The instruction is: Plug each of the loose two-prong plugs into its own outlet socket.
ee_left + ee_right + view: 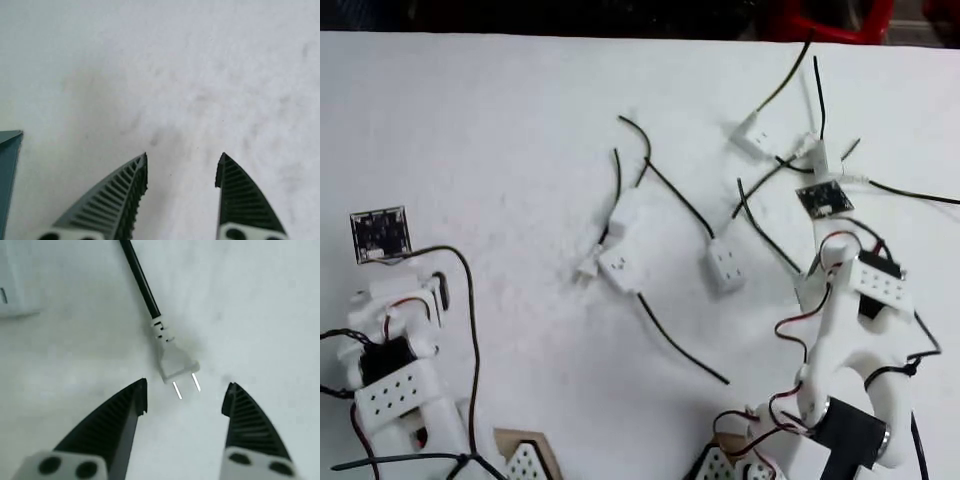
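white tabletop point(500, 130) — near its middle lie one outlet block point(620, 268) and a second outlet block point(725, 263), side by side but apart, black cords point(675, 345) trailing from them. a loose 2-prong plug point(172, 360) lies flat, prongs bare — another plug point(752, 135) lies toward the far right.

A: The tabletop point(200, 75) looks matt white and faintly grainy, with grey smudges.

B: The two-prong plug point(174, 357) is smooth white plastic with shiny bare-metal prongs, and its cord point(140, 280) has a smooth black sheath.

A: The jaws are dark, matt, ribbed plastic. The outlet socket point(725, 265) is white plastic.
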Available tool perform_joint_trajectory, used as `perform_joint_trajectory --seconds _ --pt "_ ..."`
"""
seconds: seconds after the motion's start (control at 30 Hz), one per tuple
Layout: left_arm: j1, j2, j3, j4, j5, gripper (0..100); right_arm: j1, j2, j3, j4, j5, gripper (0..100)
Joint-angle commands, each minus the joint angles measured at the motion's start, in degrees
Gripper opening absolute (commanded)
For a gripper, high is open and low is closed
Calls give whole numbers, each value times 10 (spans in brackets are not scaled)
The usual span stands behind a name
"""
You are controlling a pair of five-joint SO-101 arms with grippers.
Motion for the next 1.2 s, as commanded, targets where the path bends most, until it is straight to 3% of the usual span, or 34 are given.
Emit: perform_joint_trajectory --seconds 0.0,0.33,0.47,0.73,1.17 --pt "-4 -16 -4 -12 2 225 -13 -20 -93 87 33 230" --pt "-3 -16 -3 -12 2 225 -51 50 -173 141 98 228" --pt "-3 -16 -3 -12 2 225 -47 132 -214 144 100 171" --pt "-3 -16 -3 -12 2 225 -47 160 -237 206 208 160" --pt "-2 -16 -3 -12 2 225 -70 150 -172 151 234 204"
